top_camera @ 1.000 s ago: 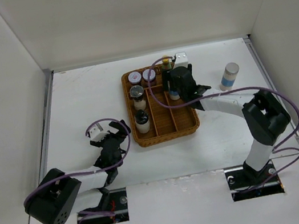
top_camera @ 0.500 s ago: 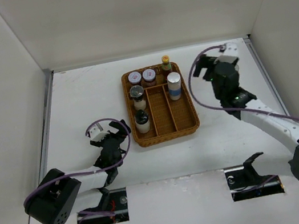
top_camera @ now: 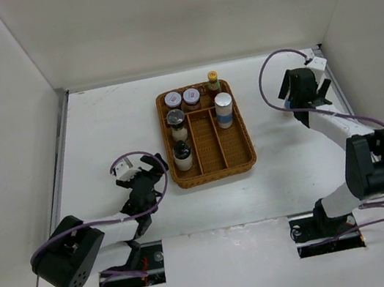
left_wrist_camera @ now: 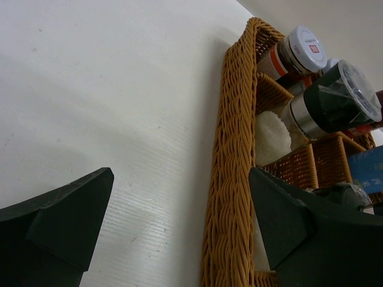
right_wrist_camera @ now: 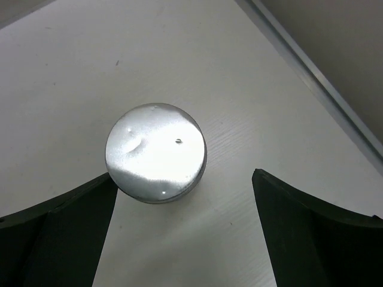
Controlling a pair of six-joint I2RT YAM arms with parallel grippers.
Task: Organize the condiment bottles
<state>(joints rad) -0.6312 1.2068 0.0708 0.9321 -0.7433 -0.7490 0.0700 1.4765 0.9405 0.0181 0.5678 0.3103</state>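
The right gripper's [right_wrist_camera: 184, 174] fingers [right_wrist_camera: 60, 221] are held spread, with nothing pinched. In the gap between them, close to one fingertip, a silver-capped shaker [right_wrist_camera: 156, 153] is seen from above, upright on the table [right_wrist_camera: 72, 66]. Whether it is touched cannot be told.

The left gripper's [left_wrist_camera: 181, 173] fingers [left_wrist_camera: 66, 215] are also spread and empty, low over the table. Just beside one finger the wicker tray's [left_wrist_camera: 230, 149] wall is seen. Beyond that wall, inside the tray, are stood the black-capped white bottle [top_camera: 182, 153], the grey-lidded jar [top_camera: 175, 119], two pink-white-lidded jars [top_camera: 173, 100], the yellow-capped dark sauce bottle [top_camera: 212, 78] and a second shaker [top_camera: 224, 108].
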